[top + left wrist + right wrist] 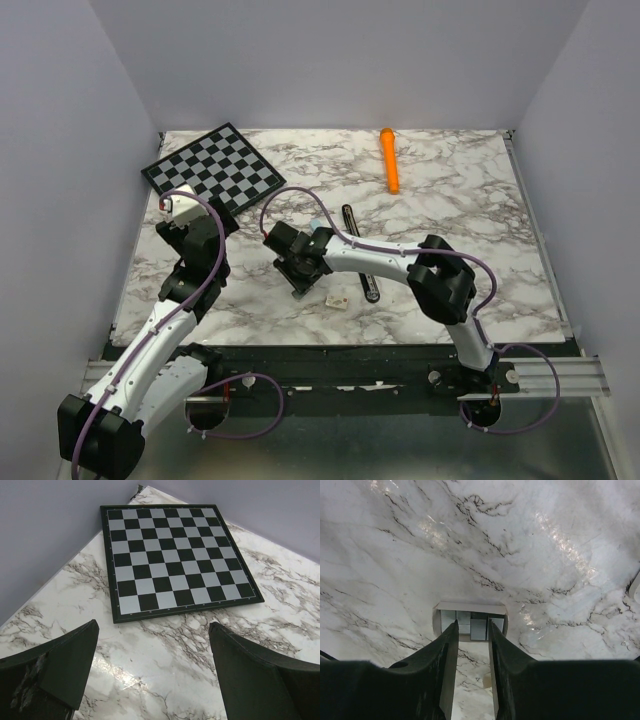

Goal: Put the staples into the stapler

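In the right wrist view a small white tray (pixel 470 607) lies on the marble and holds several silvery-grey blocks of staples (pixel 479 629) side by side. My right gripper (pixel 472 624) points down at it. Its narrow jaws are part open about the middle blocks, not yet closed on them. From above, that gripper (pixel 298 283) hides the tray. The slim black stapler (pixel 348 220) lies lengthwise just right of it, partly under the right arm. My left gripper (pixel 153 625) hangs wide open over bare marble near the chessboard, holding nothing.
A black-and-grey chessboard (pixel 212 165) lies tilted at the back left, just ahead of the left gripper (pixel 185 215). An orange marker (pixel 389 158) lies at the back centre-right. A tiny white piece with dark dots (pixel 337 299) sits near the front, right of the right gripper.
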`<state>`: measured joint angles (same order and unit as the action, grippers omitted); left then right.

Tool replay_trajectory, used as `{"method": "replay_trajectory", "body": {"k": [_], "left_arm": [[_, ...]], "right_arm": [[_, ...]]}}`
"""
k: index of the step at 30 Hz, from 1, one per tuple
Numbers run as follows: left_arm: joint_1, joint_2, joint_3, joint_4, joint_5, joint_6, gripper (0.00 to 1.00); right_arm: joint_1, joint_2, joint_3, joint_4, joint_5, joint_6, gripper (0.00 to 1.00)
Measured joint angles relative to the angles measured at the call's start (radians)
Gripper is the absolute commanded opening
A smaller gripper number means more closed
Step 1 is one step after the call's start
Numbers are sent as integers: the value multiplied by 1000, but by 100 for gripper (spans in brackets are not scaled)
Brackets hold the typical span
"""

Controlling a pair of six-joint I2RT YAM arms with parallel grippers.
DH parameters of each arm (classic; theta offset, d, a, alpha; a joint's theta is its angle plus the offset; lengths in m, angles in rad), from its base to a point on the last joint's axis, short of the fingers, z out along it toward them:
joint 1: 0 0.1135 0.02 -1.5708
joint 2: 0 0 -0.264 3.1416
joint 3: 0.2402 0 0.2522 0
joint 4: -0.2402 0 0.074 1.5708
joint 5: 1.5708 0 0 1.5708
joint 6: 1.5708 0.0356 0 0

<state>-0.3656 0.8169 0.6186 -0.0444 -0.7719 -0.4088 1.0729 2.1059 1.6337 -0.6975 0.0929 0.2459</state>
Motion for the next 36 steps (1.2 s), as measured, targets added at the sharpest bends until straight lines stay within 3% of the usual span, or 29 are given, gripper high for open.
{"method": "replay_trajectory", "body": {"k": [16, 36], "left_arm": [[0, 0, 0, 0, 0, 0, 99], [0, -1, 0, 0, 1, 0, 99]], "right_arm": [[10, 10, 2, 2, -13, -21, 31], [31, 12, 1, 14, -37, -64, 33]]}}
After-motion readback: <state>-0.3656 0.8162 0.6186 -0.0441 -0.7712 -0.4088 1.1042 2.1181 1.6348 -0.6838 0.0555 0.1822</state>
